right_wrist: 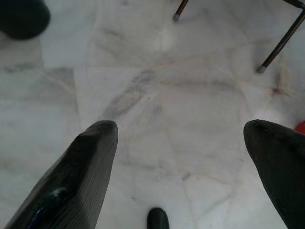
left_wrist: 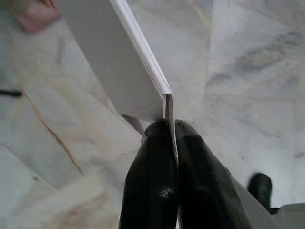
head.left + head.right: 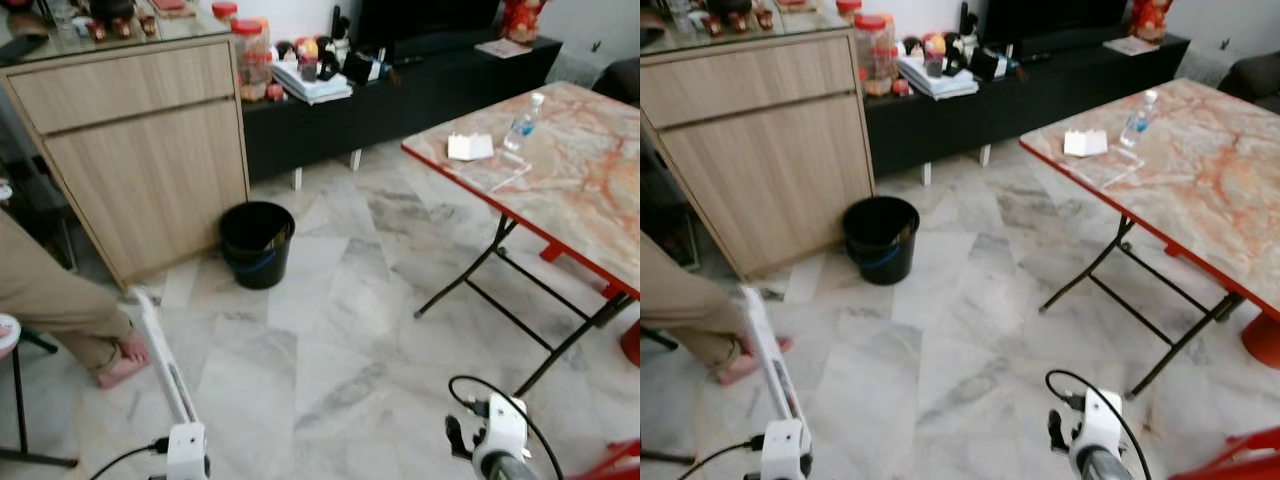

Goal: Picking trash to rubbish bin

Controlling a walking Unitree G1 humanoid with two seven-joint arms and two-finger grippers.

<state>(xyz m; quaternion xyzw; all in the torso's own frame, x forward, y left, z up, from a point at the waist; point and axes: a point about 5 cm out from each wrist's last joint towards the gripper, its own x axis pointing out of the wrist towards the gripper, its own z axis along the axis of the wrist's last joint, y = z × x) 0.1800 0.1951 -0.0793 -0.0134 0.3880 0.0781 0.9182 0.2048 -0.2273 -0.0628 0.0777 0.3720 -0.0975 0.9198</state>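
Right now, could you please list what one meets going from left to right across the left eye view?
Person's foot → white sheet held by the left gripper → black bin → folding table.

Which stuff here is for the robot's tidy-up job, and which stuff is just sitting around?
For the job:
- flat white sheet, pinched in the left gripper
- black bin, on the floor by the wooden cabinet
- right gripper, open over the floor, holding nothing

Just sitting around:
- water bottle and white packet on the marble table
- jars and books on the black TV bench
- a person's foot
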